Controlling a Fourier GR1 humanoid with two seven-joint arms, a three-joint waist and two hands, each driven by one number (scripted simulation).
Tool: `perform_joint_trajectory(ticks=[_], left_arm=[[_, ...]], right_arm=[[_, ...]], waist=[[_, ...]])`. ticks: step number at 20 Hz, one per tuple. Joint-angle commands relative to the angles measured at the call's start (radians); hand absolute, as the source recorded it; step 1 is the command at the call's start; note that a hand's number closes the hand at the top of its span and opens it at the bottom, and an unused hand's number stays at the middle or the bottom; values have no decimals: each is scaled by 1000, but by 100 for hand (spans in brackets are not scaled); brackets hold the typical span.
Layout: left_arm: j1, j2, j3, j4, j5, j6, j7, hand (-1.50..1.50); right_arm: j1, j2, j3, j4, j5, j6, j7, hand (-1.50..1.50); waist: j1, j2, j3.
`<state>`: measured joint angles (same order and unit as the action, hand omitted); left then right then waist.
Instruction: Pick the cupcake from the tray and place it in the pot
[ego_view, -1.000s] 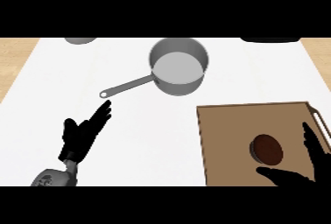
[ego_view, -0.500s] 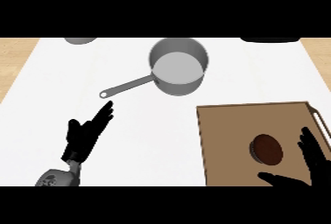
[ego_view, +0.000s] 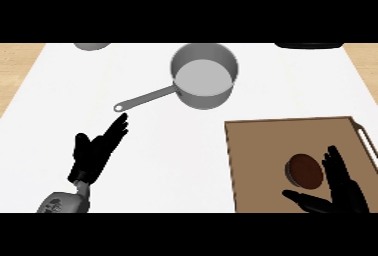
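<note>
In the head view, the cupcake (ego_view: 303, 170) lies on the brown tray (ego_view: 258, 150) at the table's (ego_view: 148, 150) right. The right hand (ego_view: 339, 195) sits just beside it, fingers (ego_view: 336, 165) close together, holding nothing. The left hand (ego_view: 94, 152) rests open at lower left. The pot (ego_view: 204, 75) stands well apart, its handle (ego_view: 144, 99) pointing toward the left hand.
</note>
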<state>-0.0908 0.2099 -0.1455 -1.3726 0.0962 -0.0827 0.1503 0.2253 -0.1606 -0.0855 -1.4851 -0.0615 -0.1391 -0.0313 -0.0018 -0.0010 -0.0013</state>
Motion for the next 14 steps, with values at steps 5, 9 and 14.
perform_joint_trajectory(ticks=[5,9,14], left_arm=[[4,3,37,29,-25,-35,-40,0],[6,-3,38,40,-24,-35,-46,0],[-6,-25,19,3,-21,-33,6,0]], right_arm=[[-106,29,-40,264,-12,50,-162,150],[-59,27,-3,282,65,30,-260,150],[-112,55,-37,355,13,56,-341,150]], waist=[[3,2,2],[3,2,2],[5,3,2]])
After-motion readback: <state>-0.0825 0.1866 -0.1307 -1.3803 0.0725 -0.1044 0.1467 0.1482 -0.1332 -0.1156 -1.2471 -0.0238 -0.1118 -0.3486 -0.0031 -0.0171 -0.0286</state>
